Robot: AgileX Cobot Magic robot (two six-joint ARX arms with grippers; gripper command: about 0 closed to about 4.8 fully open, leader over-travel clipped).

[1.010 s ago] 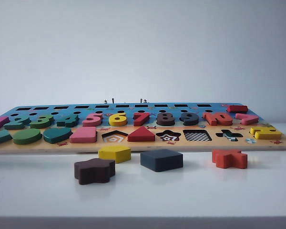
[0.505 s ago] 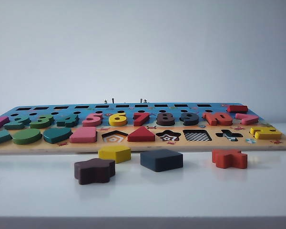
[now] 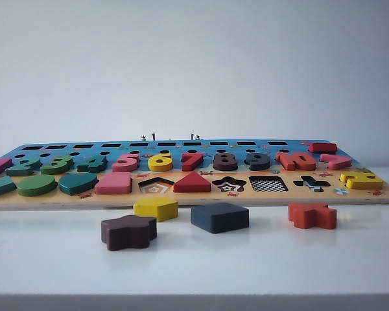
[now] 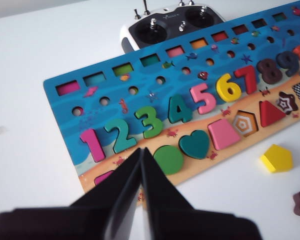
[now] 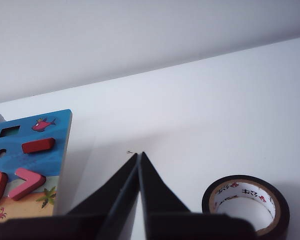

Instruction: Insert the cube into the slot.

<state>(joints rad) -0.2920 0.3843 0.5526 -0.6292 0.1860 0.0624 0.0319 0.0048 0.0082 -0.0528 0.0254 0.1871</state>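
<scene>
Cube [image 3: 220, 217] lies flat on desk [image 3: 194, 265], just in front of board [image 3: 194, 197], free for top grasp; slot [image 3: 268, 184] open, checkered floor bare. My left fingers [image 4: 140, 152] pressed together, empty, over board's low-number end, well apart from cube. My right fingers [image 5: 139, 157] pressed together, empty, off board's end beside tape [image 5: 246, 206].

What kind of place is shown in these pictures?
Probably a robot test bench in a lab, not a home: a bare white table before a blank wall, a children's puzzle board, a radio-control transmitter and a tape roll.
</scene>
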